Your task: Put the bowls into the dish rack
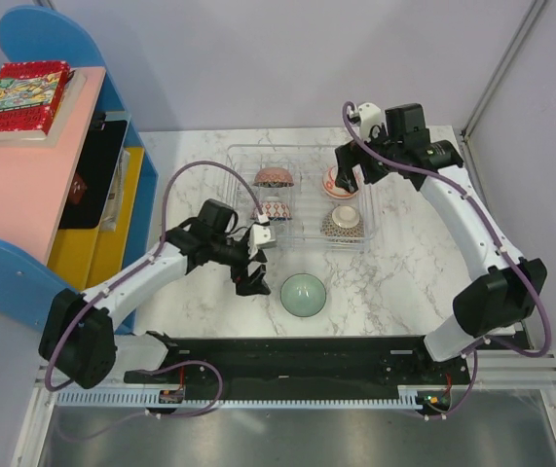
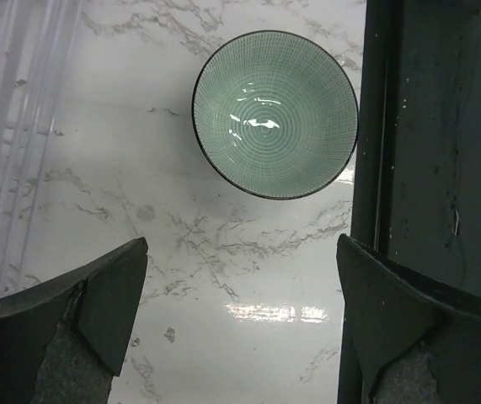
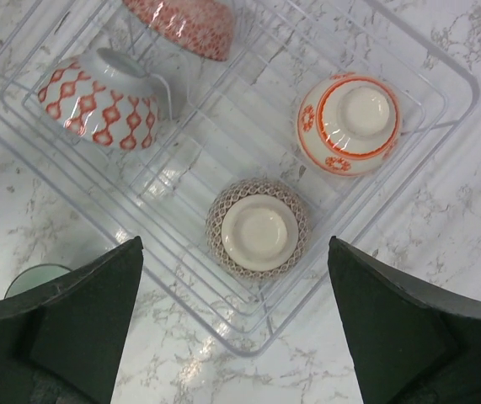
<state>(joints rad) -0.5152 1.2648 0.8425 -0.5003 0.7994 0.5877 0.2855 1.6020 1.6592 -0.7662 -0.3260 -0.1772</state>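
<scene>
The clear dish rack [image 1: 305,195] stands at the back middle of the marble table. It holds a red-patterned bowl [image 3: 185,21], a red-diamond bowl [image 3: 101,105] on its side, an orange-red floral bowl [image 3: 349,123] upside down and a beige lattice bowl [image 3: 258,229] upside down. My right gripper [image 3: 236,320] hangs open above the rack's back right part, empty. The pale mint-green bowl [image 1: 304,293] sits upright on the table in front of the rack. Just to its left, my left gripper [image 1: 251,277] is open and empty; its wrist view shows that bowl [image 2: 275,114] ahead of the fingers.
A blue and pink shelf unit [image 1: 24,195] with a book [image 1: 19,97] on top stands off the table's left edge. The black mounting rail [image 1: 297,355] runs along the near edge, close to the mint bowl. Grey walls close the back and right.
</scene>
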